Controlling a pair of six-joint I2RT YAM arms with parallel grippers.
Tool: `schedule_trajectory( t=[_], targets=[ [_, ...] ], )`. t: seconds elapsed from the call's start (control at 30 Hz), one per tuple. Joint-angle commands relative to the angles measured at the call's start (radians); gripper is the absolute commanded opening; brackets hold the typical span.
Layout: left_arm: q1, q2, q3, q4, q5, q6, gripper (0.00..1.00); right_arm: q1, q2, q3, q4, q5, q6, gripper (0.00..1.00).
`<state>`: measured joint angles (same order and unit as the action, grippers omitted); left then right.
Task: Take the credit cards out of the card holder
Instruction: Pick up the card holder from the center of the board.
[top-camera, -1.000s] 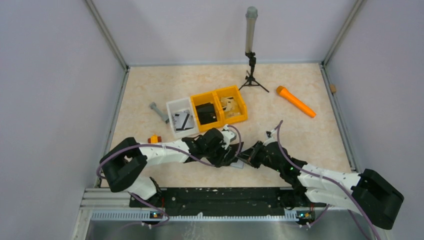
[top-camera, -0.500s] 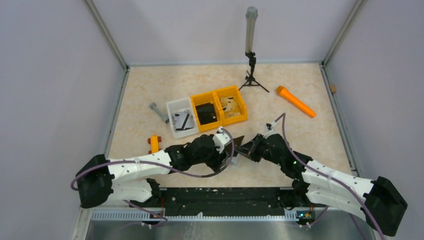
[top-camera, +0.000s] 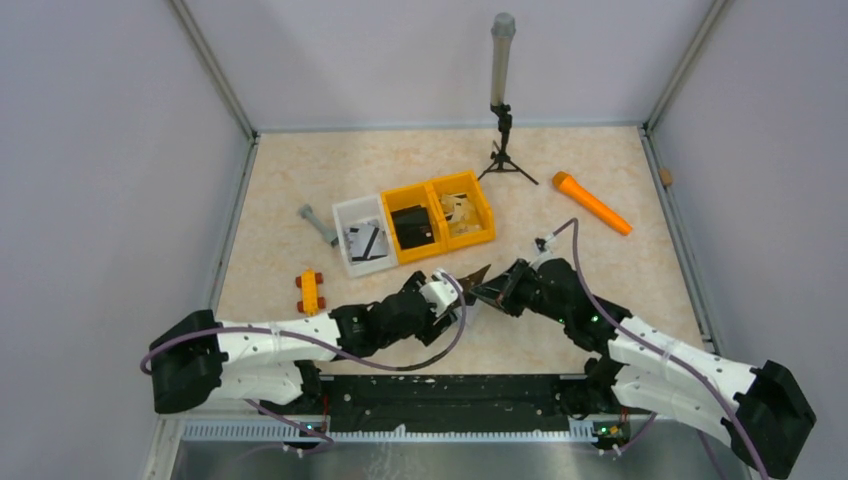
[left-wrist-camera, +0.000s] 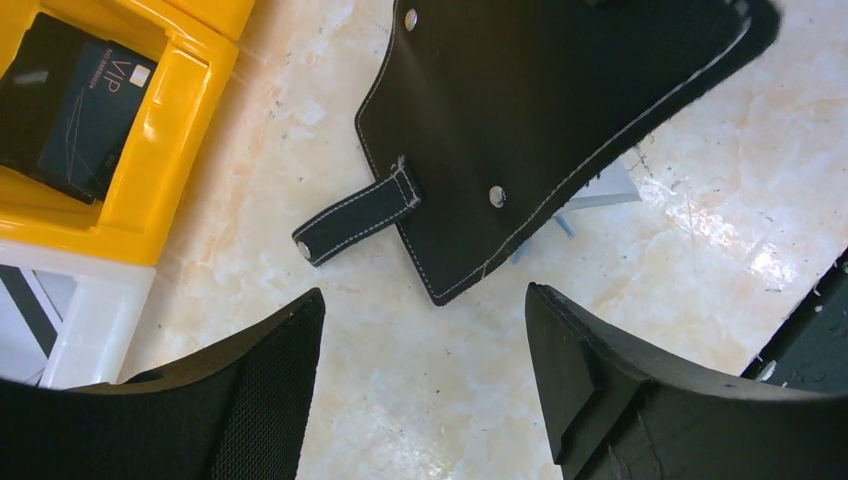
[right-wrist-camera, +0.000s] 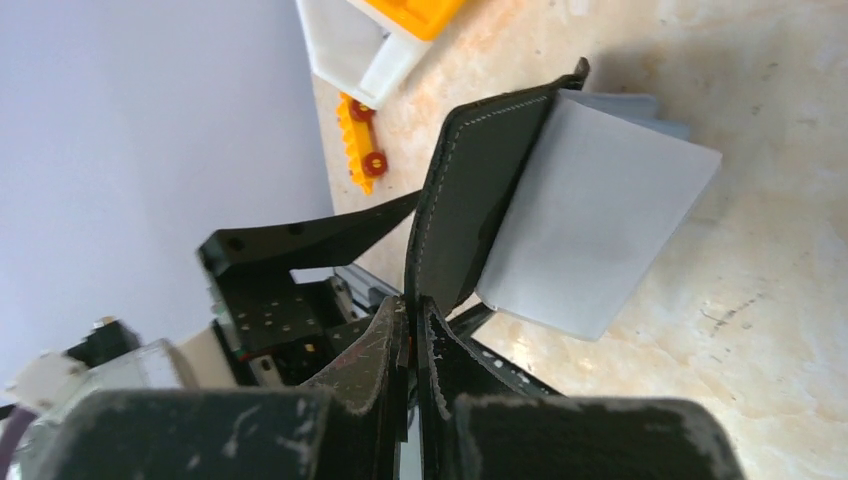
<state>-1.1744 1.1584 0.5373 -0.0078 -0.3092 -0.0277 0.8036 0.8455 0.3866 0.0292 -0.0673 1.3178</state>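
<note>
**While the right gripper (top-camera: 497, 292) is pinching the card holder (top-camera: 478, 280), the left gripper (top-camera: 450, 300) is gaping empty**

Where the two arms are meeting, a little in from the middle of the tabletop's (top-camera: 290, 180) near edge, the left gripper's fingers (left-wrist-camera: 270, 380) are standing wide apart with nothing between them. They are facing the holder's black stitched outer face without touching it. The right gripper's jaws are squeezing together on one edge of the holder and propping it up at a tilt. The holder's short strap (left-wrist-camera: 355, 215) is sticking out sideways over the bare marble. A pale grey flat sheet (right-wrist-camera: 590, 230) is jutting from the holder's inner side; whether it is a card or the lining I cannot tell.

Toward the left edge, an orange toy car (top-camera: 310, 290) is lying alone. Farther back, near the tabletop's centre, striped silvery credit cards (top-camera: 365, 241) are lying in a white bin (top-camera: 340, 225). Beside it, a black item lettered VIP (left-wrist-camera: 75, 105) is sitting in the yellow bin (top-camera: 452, 248). A grey bolt-like piece (top-camera: 318, 222) is lying just left of the white bin. Toward the far right corner an orange torch (top-camera: 592, 203) is lying slantwise. At the far edge a small tripod (top-camera: 503, 150) is holding a grey tube upright.
</note>
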Motion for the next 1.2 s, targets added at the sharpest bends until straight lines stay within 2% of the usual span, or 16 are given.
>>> schedule_trajectory(
  t=[0.0, 0.13, 0.33, 0.5, 0.9, 1.17],
  targets=[
    [-0.004, -0.043, -0.054, 0.134, -0.032, 0.004, 0.77, -0.019, -0.044, 0.079, 0.009, -0.022, 0.004, 0.00],
    [-0.003, -0.151, -0.095, 0.159, -0.021, 0.006, 0.78, -0.026, -0.068, 0.123, -0.022, -0.017, -0.008, 0.00],
    [-0.002, -0.280, -0.092, 0.109, 0.005, 0.018, 0.79, -0.032, -0.064, 0.184, -0.026, -0.031, -0.014, 0.00],
    [-0.003, -0.282, -0.072, 0.103, 0.038, 0.018, 0.80, -0.033, -0.058, 0.227, -0.023, -0.032, -0.012, 0.00],
    [-0.002, -0.254, -0.060, 0.149, -0.035, 0.070, 0.78, -0.034, -0.041, 0.297, 0.008, -0.079, 0.021, 0.00],
    [-0.002, -0.300, -0.106, 0.278, -0.006, 0.125, 0.74, -0.034, -0.035, 0.296, 0.047, -0.116, 0.054, 0.00]
  ],
)
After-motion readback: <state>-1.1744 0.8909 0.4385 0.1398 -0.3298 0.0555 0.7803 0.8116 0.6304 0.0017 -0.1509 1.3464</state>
